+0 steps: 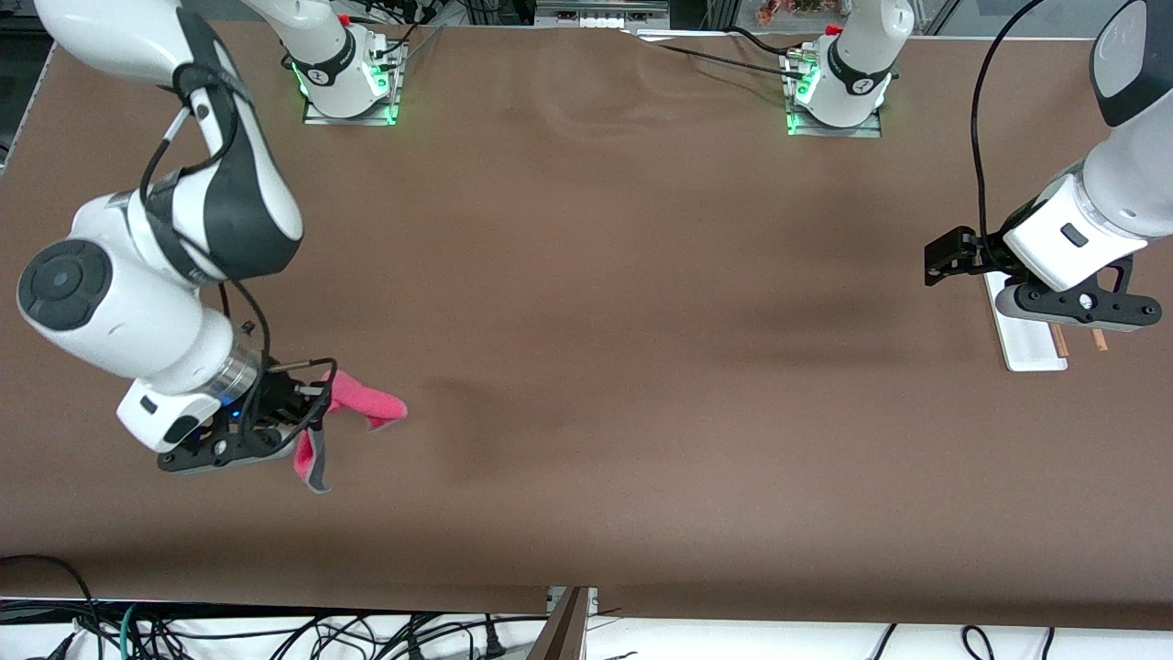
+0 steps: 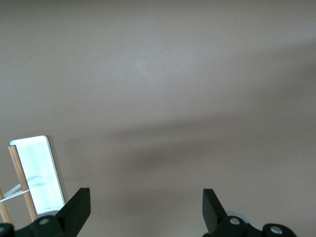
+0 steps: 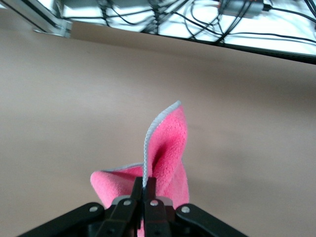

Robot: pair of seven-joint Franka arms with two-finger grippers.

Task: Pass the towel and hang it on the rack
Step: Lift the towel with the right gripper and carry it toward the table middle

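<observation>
Your right arm bends low over its end of the table; the right gripper (image 1: pixel 307 403) is clenched on the pink towel (image 1: pixel 353 412), which hangs above the brown table (image 1: pixel 596 367). Your left arm waits, its left gripper (image 1: pixel 948 257) spread wide and empty over the rack (image 1: pixel 1031 344) at its end.

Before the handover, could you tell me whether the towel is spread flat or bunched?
Bunched: the towel hangs crumpled from the shut right gripper.
</observation>
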